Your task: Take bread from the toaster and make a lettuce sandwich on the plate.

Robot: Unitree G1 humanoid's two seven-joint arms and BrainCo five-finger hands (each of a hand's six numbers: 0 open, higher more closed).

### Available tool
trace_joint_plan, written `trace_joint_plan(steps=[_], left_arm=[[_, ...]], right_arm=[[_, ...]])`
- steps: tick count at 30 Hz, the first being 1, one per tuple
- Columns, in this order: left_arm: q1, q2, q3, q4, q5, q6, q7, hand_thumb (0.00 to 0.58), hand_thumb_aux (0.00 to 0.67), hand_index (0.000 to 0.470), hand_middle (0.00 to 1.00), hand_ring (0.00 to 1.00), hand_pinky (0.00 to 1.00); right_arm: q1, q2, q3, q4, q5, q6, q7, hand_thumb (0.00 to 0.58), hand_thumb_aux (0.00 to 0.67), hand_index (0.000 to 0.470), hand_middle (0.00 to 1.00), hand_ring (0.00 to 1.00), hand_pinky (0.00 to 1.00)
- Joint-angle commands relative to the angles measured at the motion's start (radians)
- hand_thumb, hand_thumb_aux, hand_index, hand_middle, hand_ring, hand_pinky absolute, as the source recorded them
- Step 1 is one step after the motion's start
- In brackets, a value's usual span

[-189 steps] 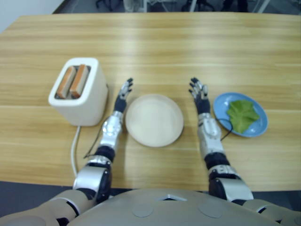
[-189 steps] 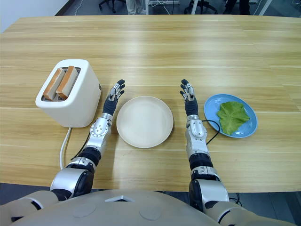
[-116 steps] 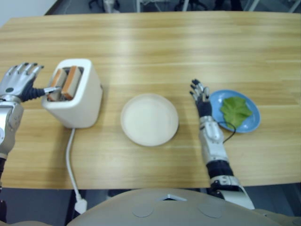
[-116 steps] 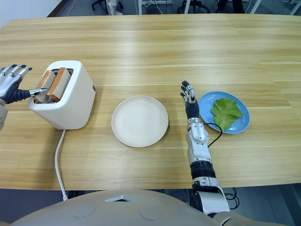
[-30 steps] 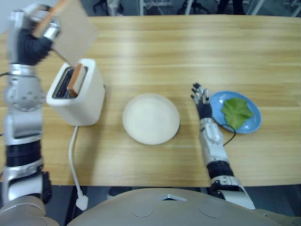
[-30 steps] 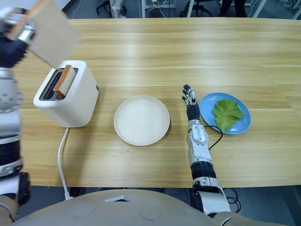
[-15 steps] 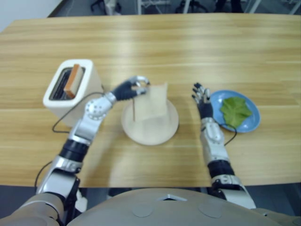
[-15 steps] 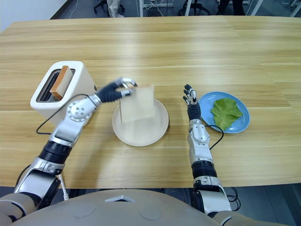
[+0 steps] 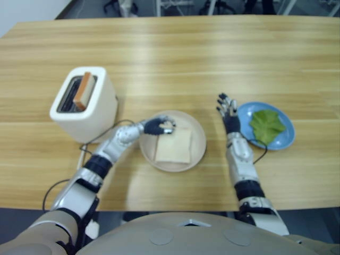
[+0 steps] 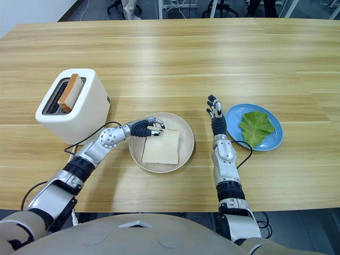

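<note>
Left eye view: on the wooden table the bread slice lies flat on the plate, left hand curled on its corner. Right eye view: right hand, fingers straight, near lettuce; chair bases behind

On the long light wooden table, the white boxy toaster stands at the left, with a browned slice of toast upright in its right slot. To its right and nearer the robot lies the round beige plate, a flat square slice of bread on it. The left hand sits over the plate's left rim, fingers closed on the slice's far left corner. Right of this plate the right hand lies outstretched, just beside the round blue plate, which carries the green lettuce leaf.
</note>
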Motion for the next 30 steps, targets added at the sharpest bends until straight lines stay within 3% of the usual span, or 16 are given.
trace_joint_plan(steps=[1, 9, 16, 19, 24, 26, 30], left_arm=[[-0.037, 0.037, -0.01, -0.012, 0.169, -0.043, 0.202, 0.0, 0.0, 0.0, 0.0, 0.0, 0.0], [-0.028, 0.104, 0.021, -0.199, 0.386, 0.012, 0.476, 0.0, 0.0, 0.0, 0.0, 0.0, 0.0], [0.068, 0.154, 0.075, -0.447, 0.437, 0.08, 0.494, 0.0, 0.0, 0.0, 0.0, 0.0, 0.0], [0.151, 0.128, 0.114, -0.548, 0.29, 0.102, 0.41, 0.0, 0.0, 0.0, 0.0, 0.0, 0.0], [0.296, -0.008, 0.18, -0.619, -0.188, 0.227, 0.187, 0.0, 0.0, 0.0, 0.0, 0.0, 0.0], [0.338, -0.061, 0.218, -0.627, -0.338, 0.289, 0.131, 0.0, 0.0, 0.0, 0.0, 0.0, 0.0], [0.379, -0.11, 0.276, -0.628, -0.454, 0.345, 0.099, 0.0, 0.0, 0.0, 0.0, 0.0, 0.0]], right_arm=[[0.009, -0.003, -0.007, -0.002, 0.002, 0.021, 0.001, 0.0, 0.0, 0.0, 0.0, 0.0, 0.0], [0.013, 0.001, -0.002, -0.011, -0.001, 0.025, 0.0, 0.0, 0.0, 0.0, 0.0, 0.0, 0.0], [0.04, 0.0, 0.016, -0.09, -0.011, 0.028, 0.01, 0.0, 0.0, 0.0, 0.0, 0.0, 0.0], [0.068, -0.004, 0.034, -0.179, -0.021, 0.038, 0.017, 0.0, 0.0, 0.0, 0.0, 0.0, 0.0], [0.124, -0.033, 0.049, -0.401, -0.044, 0.073, 0.028, 0.0, 0.0, 0.0, 0.0, 0.0, 0.0], [0.147, -0.078, 0.038, -0.507, -0.109, 0.091, 0.01, 0.0, 0.0, 0.0, 0.0, 0.0, 0.0], [0.195, -0.214, -0.021, -0.683, -0.331, 0.131, -0.045, 0.0, 0.0, 0.0, 0.0, 0.0, 0.0]])
